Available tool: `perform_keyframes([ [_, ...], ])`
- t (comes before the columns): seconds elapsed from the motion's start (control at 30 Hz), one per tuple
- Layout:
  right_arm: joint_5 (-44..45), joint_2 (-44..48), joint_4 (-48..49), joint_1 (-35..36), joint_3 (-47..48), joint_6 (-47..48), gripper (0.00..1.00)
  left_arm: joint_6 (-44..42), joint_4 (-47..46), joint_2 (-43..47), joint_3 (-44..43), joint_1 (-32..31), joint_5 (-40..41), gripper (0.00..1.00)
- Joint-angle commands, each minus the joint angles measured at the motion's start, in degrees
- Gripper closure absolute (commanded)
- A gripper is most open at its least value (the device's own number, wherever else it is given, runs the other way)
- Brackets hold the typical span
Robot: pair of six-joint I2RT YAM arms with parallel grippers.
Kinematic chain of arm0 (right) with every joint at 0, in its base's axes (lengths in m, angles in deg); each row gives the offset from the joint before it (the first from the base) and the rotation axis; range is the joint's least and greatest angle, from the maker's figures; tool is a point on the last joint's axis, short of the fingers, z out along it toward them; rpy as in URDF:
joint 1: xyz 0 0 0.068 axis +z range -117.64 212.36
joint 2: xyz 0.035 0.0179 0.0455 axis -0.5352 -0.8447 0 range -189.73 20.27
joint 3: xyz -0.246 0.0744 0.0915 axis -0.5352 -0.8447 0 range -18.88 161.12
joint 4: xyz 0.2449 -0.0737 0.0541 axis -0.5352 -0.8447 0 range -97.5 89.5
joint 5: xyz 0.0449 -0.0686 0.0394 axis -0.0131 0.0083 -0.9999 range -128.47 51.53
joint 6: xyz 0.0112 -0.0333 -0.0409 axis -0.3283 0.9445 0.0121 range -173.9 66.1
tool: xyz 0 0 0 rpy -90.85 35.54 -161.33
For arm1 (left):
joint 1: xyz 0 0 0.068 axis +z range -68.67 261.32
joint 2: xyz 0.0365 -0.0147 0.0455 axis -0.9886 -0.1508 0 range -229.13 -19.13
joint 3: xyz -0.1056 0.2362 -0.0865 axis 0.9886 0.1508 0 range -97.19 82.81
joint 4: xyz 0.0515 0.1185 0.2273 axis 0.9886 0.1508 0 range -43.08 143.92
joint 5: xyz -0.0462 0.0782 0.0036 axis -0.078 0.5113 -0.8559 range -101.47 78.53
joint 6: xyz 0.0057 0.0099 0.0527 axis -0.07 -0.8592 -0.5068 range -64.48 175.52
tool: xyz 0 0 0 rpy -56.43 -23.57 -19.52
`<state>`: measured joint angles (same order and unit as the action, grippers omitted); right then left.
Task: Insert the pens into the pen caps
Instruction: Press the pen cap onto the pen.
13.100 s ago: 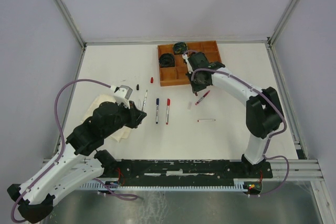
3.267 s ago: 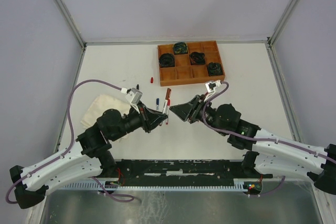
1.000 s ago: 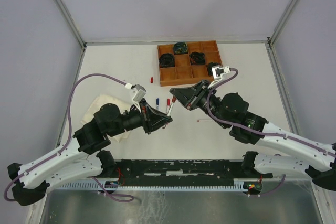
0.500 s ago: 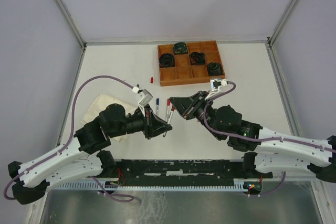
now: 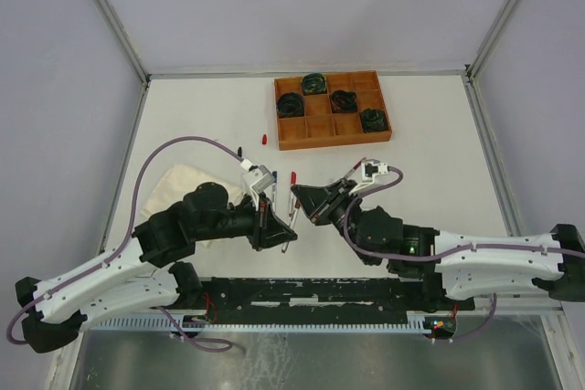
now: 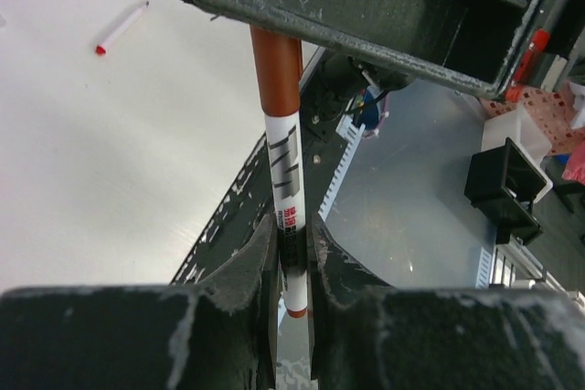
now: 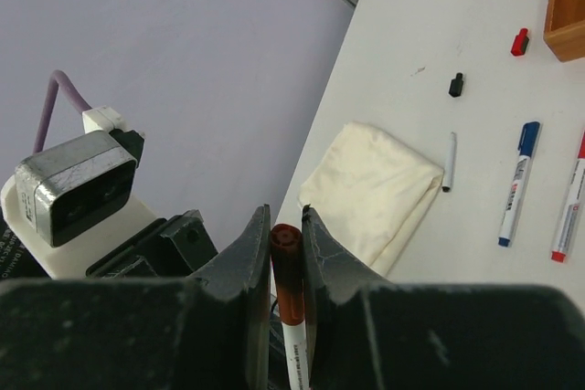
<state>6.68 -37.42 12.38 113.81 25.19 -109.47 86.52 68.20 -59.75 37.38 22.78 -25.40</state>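
We see a white table (image 5: 439,162) with a wooden tray (image 5: 330,143) at its far side, divided into square compartments. Four of them hold dark coiled cables (image 5: 291,104). A folded cream cloth (image 7: 375,194) lies soft and creased at the left.

Above the near middle, the two arms meet tip to tip. The left end effector (image 6: 292,235) is clamped on the white barrel of a pen (image 6: 283,162). The right end effector (image 7: 285,226) is clamped on the smooth brown cap (image 7: 288,271) sitting on that pen's end. The pen's long axis runs straight between them, capped end toward the right arm.

Flat on the table lie a blue-capped pen (image 7: 515,184), a red-tipped pen (image 7: 569,198), a loose red cap (image 7: 519,41) and a loose black cap (image 7: 456,85).
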Motion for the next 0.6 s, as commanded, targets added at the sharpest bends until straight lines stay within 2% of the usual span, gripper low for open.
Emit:
perform_keyframes([
  [0.0,-15.1,-7.5,-13.1,10.0,-5.5,-3.9,1.00,-1.3,-32.1,0.5,-10.0,2.0,12.4,0.97],
  [0.33,-11.9,-10.9,-11.4,14.4,-7.9,-6.3,1.00,-1.0,-32.1,1.3,-9.6,2.0,13.1,0.97],
  [0.57,-6.6,-9.8,-13.8,14.4,-2.4,-1.8,1.00,-0.5,-31.4,1.1,-7.9,2.0,11.5,0.97],
])
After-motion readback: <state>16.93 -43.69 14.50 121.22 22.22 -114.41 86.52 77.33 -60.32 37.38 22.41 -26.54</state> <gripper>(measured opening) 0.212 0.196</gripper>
